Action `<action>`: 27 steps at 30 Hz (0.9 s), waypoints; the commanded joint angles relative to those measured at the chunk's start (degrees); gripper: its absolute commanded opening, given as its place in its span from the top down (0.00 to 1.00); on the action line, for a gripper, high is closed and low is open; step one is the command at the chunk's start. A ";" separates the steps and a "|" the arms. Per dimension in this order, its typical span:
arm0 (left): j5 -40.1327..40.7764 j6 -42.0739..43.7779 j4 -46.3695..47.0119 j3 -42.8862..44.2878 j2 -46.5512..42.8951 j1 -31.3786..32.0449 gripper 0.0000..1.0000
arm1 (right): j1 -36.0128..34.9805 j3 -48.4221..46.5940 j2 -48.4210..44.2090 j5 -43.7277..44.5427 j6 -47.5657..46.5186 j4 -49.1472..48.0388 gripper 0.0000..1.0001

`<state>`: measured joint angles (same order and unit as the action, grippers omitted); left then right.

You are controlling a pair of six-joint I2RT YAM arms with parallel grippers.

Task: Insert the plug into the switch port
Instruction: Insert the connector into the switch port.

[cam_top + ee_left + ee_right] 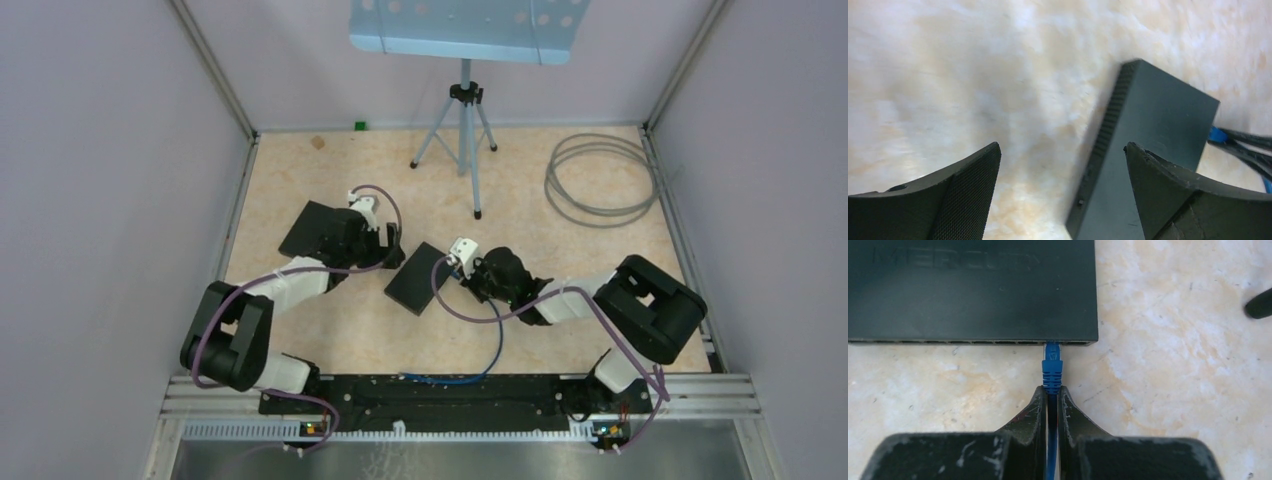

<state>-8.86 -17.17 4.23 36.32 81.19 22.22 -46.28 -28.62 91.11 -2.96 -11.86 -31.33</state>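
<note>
The switch is a flat black box lying on the marbled table, its port row facing my right gripper. The blue plug points straight at a port near the right end of that row, and its tip touches the port's mouth; how deep it sits is hidden. My right gripper is shut on the blue cable just behind the plug's boot. My left gripper stands wide open at the switch's far end. One of its fingers hangs over the top, the other over bare table, holding nothing.
A second black box lies under the left arm. A tripod carrying a light blue panel stands at the back, with a grey cable coil at the back right. The blue cable loops toward the near rail. Walls close in on both sides.
</note>
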 commanded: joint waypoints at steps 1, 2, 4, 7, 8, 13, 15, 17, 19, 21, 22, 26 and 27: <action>1.83 -3.49 -1.01 3.85 -2.74 -5.27 0.01 | 1.80 -4.59 -1.60 6.47 3.25 2.41 1.00; 1.72 -3.63 -1.22 3.97 -3.05 -6.17 0.01 | 2.20 -4.80 -1.35 7.82 3.88 2.68 1.00; 2.25 -3.54 -1.97 4.49 -3.51 -7.26 0.01 | 2.61 -4.86 -1.03 11.12 5.39 3.01 1.00; 3.09 -2.99 -2.80 5.01 -4.09 -7.88 0.01 | 3.31 -5.42 -0.30 17.07 8.50 4.98 1.00; 3.36 -2.90 -2.97 5.02 -4.24 -7.93 0.01 | 3.42 -5.35 -0.28 18.72 9.33 5.37 1.00; 5.26 -3.04 -3.87 4.94 -4.46 -8.64 0.01 | 4.30 -3.17 -1.82 21.70 11.42 4.96 1.00; 4.47 -2.97 -3.69 5.01 -4.67 -9.13 0.01 | 4.46 -2.42 -2.48 16.73 10.33 3.83 0.97; 3.51 -2.87 -3.47 5.36 -4.72 -9.41 0.01 | 4.45 -2.65 -2.94 10.69 7.84 3.84 0.85; 3.08 -2.87 -3.81 6.19 -4.79 -9.59 0.01 | 4.45 -3.40 -3.52 8.77 7.19 5.39 0.78; 3.14 -2.79 -3.96 7.24 -5.00 -9.85 0.01 | 4.45 -4.31 -5.26 8.99 6.52 7.72 0.72; 3.47 -2.78 -5.24 7.82 -5.19 -10.02 0.01 | 4.45 -4.74 -6.46 9.25 6.24 9.07 0.69; 5.13 -3.55 -7.37 9.71 -6.78 -10.79 0.01 | 4.45 -6.19 -12.12 9.76 5.72 14.38 0.48; 5.52 -3.98 -7.78 10.11 -7.23 -11.10 0.01 | 4.45 -6.68 -13.54 9.61 5.96 15.88 0.47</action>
<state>-4.97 -19.75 -2.55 43.05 77.52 12.23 -42.19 -31.81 83.83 7.79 -5.19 -19.53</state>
